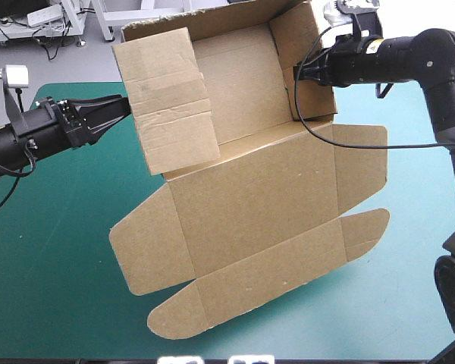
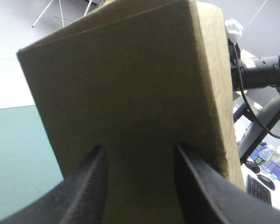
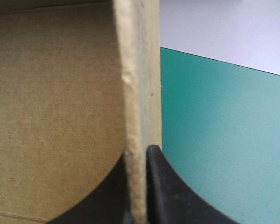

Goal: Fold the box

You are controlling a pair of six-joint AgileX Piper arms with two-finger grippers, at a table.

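Box [image 1: 250, 197], brown cut corrugated-board sheet, held up in the air above the teal-green covered bench [image 1: 45, 258]. Judged light, stiff across its panels and bending only at the creases, so best held by wall edges. 6 o'clock: lid panel and rounded tabs flat. 9 o'clock: black fin-fingered left claw [image 1: 117, 110] wide, against the raised side wall. 2 o'clock: right claw [image 1: 302, 72] pinching the opposite wall's edge.

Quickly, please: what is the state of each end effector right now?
Left end effector: open, fingers apart, a wall of the box just ahead.
Right end effector: closed on a box wall's edge.
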